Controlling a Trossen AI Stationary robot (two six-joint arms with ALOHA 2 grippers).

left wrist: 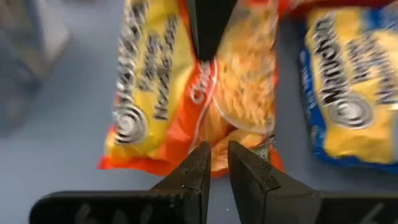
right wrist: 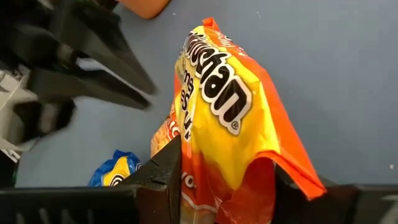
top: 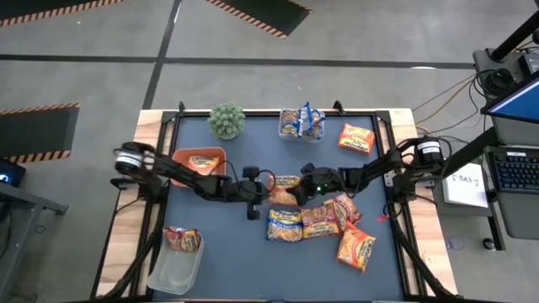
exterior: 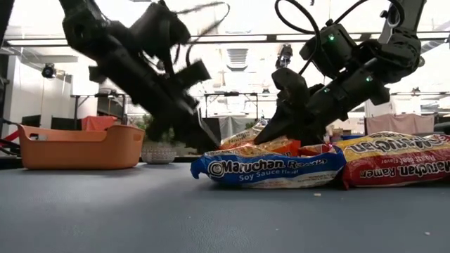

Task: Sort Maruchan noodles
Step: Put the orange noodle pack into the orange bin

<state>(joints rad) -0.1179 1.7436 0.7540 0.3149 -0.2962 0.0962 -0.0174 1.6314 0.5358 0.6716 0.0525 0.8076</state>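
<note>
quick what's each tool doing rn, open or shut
Left tool: nearly shut, empty, at the edge of the orange noodle packet.
Right tool: shut on that packet.

- From above, we cannot read the flavour of the orange packet (top: pixel 285 189) at mid-bench; both arms cover part of it.
- Level with the bench, the blue packet (exterior: pixel 271 171) hides most of that orange packet.
- The dark red packet (exterior: pixel 397 161) beside the blue one runs off the picture's edge.

Orange-yellow Maruchan packet (right wrist: pixel 233 118) gripped mid-table, crumpled, blue packet (exterior: pixel 271 169) and red packet (exterior: pixel 397 161) flat beside it
</note>
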